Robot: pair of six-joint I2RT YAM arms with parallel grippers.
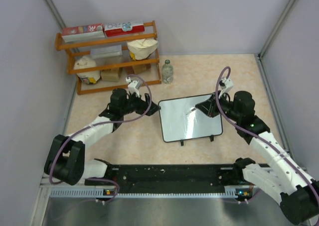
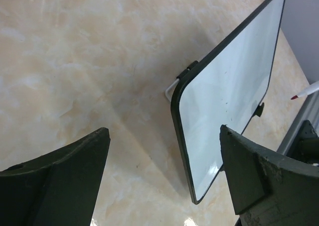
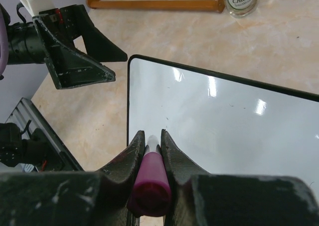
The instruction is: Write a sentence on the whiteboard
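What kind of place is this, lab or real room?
Probably a lab robot cell: plain partition walls box in the table, both arms are bolted to a rail at its near edge, and the wooden rack of groceries looks like props.

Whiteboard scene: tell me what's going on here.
The right hand is shut on a pink marker, its tip poised over the whiteboard. The board is blank, with no writing visible yet. The left hand sits open by the board's left edge, gripping nothing.
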